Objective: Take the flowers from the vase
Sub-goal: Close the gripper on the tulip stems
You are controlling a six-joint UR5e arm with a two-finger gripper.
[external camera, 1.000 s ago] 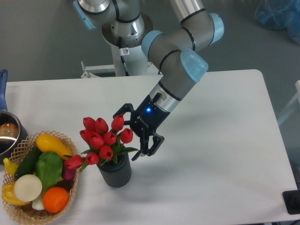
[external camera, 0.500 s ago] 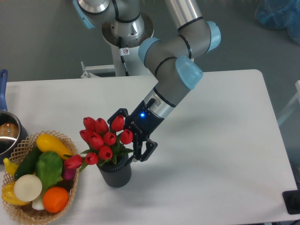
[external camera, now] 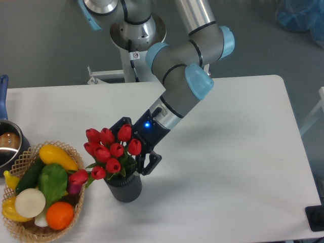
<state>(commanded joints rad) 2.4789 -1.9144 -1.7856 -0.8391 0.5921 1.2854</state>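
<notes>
White table [external camera: 243,167] against grey floor [external camera: 45,45], blue bundle [external camera: 298,15] in the far corner.

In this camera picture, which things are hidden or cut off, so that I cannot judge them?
- Gripper, camera view: the flowers cover the jaws' tips, so open or shut, and any contact with the stems, cannot be told.
- Stems: hidden by blooms, leaves and the vase rim.
- Metal pot: cut off by the left edge.
- Basket: its bottom is cut by the lower edge.
</notes>
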